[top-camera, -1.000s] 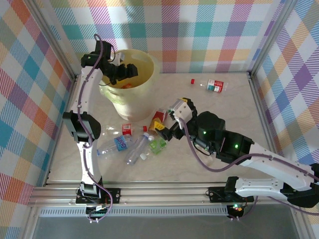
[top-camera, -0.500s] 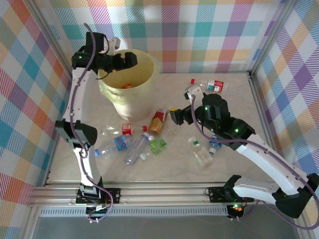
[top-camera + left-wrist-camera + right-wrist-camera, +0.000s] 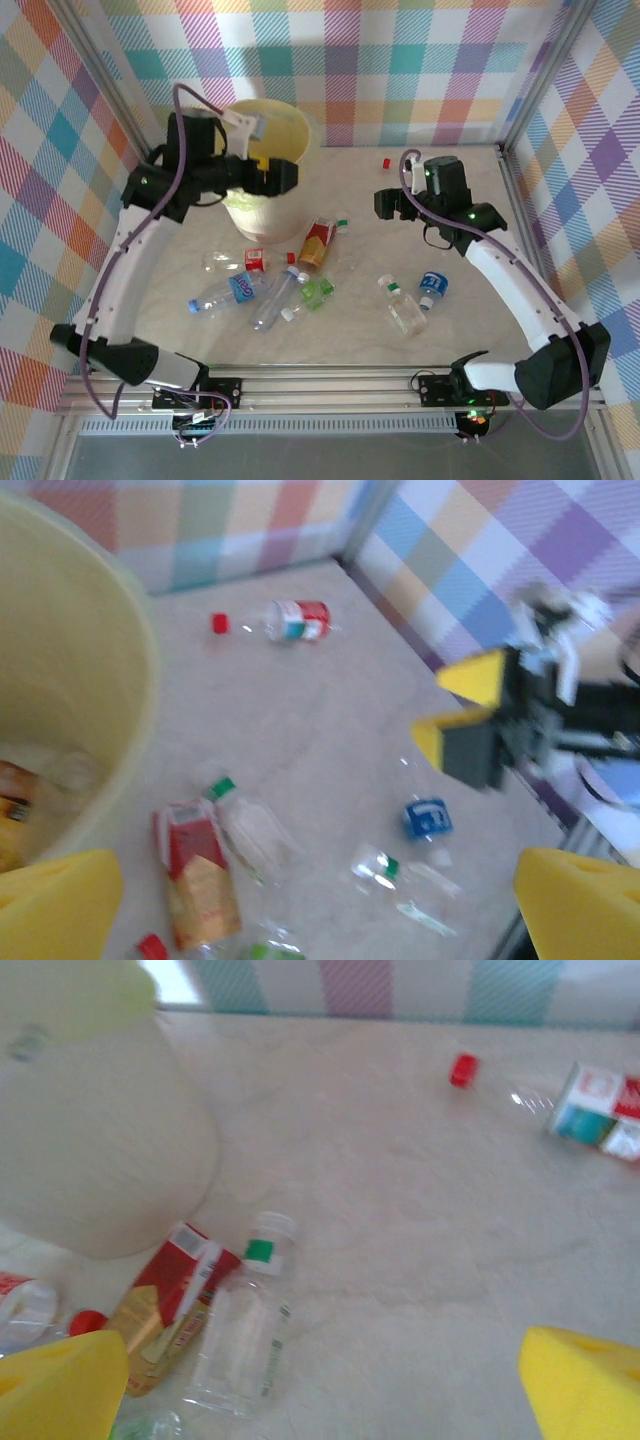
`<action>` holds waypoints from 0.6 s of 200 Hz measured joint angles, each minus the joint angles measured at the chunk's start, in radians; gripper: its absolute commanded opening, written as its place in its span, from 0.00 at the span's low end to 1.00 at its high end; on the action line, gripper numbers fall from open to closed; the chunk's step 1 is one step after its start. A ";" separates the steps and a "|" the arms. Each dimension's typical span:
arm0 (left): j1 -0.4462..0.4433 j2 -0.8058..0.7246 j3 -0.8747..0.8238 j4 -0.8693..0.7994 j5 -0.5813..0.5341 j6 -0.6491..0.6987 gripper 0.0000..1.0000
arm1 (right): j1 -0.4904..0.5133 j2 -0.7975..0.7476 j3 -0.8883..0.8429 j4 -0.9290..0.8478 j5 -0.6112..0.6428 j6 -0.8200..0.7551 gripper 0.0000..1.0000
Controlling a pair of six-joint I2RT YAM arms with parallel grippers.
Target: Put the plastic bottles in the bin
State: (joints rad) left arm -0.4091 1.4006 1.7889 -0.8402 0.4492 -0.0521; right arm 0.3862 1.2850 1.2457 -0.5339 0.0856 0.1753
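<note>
Bottles (image 3: 228,291) are lying scattered on the tabletop (image 3: 350,330) beside the bin (image 3: 295,125); left hand (image 3: 283,178) and right hand (image 3: 386,204) are hanging open, empty. Risk: both reaching the middle cluster, arms clashing, bottles rolling away.

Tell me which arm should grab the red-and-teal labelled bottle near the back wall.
Right. The right claw, open, hangs close to that bottle; the left claw, also open, sits by the bin, farther from it.
</note>
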 measured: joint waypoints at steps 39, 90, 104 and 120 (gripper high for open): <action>-0.117 -0.168 -0.258 0.072 0.013 -0.054 1.00 | -0.023 -0.020 -0.052 -0.097 0.114 0.137 1.00; -0.208 -0.314 -0.547 0.237 0.082 -0.176 1.00 | -0.085 -0.105 -0.257 -0.188 0.163 0.282 0.98; -0.230 -0.333 -0.600 0.275 0.087 -0.199 1.00 | -0.099 -0.106 -0.312 -0.194 0.167 0.313 0.95; -0.250 -0.355 -0.648 0.319 0.092 -0.223 1.00 | -0.109 -0.108 -0.373 -0.194 0.168 0.342 0.94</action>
State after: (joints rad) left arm -0.6594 1.0458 1.1408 -0.5217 0.5411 -0.2749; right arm 0.2775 1.1767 0.8722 -0.7280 0.2535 0.5175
